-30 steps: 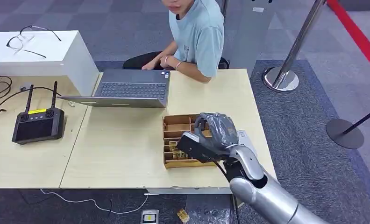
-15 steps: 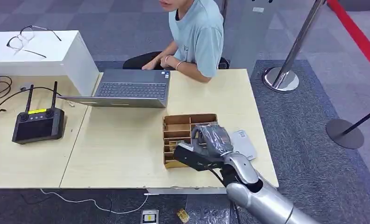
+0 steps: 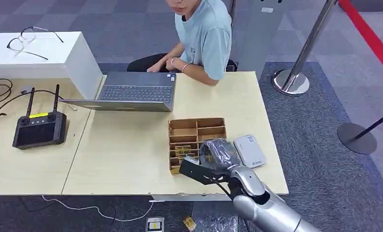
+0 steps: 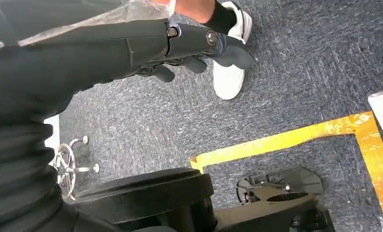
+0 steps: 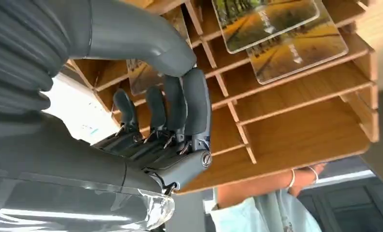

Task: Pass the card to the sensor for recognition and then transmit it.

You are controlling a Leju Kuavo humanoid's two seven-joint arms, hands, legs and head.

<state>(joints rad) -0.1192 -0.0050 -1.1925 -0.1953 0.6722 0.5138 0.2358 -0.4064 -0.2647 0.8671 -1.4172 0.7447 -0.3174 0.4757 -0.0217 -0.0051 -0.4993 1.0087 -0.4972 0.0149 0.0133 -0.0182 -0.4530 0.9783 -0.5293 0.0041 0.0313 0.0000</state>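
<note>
Right robot hand (image 3: 217,153), grey w/ a clear plastic cover, sat lower centre of head view over the near end of the wooden slotted tray (image 3: 195,126); fingers (image 5: 180,104) curled together against the thumb, w/ a card (image 5: 142,77) beyond their tips, still in its slot. Two more glossy cards (image 5: 279,34), yellow-green print, lay in slots nearby. White rounded sensor (image 3: 249,150) lay flat on the pale wood desk (image 3: 126,154), just right of the tray. Left robot hand (image 4: 199,48) hung over grey carpet, fingers loosely curled, holding nothing. Person in a light blue tee at the grey laptop (image 3: 134,91), upper centre.
</note>
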